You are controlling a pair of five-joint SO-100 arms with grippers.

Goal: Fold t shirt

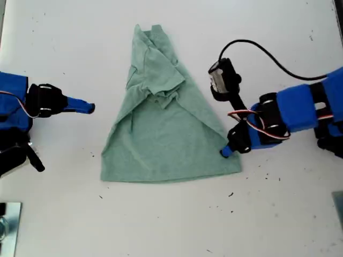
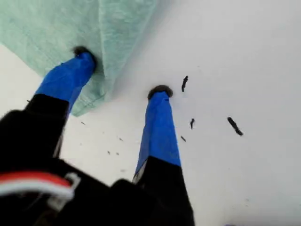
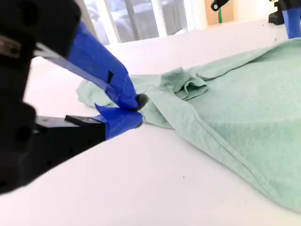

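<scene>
My first gripper [image 2: 122, 70] is spreading wide, one fingertip [image 2: 83, 52] pressing the t shirt [image 1: 166, 134] corner. My second gripper [image 3: 134, 109], pinched together, is sitting beside the shirt, its arms cropped.

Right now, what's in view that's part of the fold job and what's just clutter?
Job: t shirt; my first tool, open at its corner; my second tool, shut, beside it.
Lying about: dark specks on the table; metal piece at the exterior view's lower left.
</scene>
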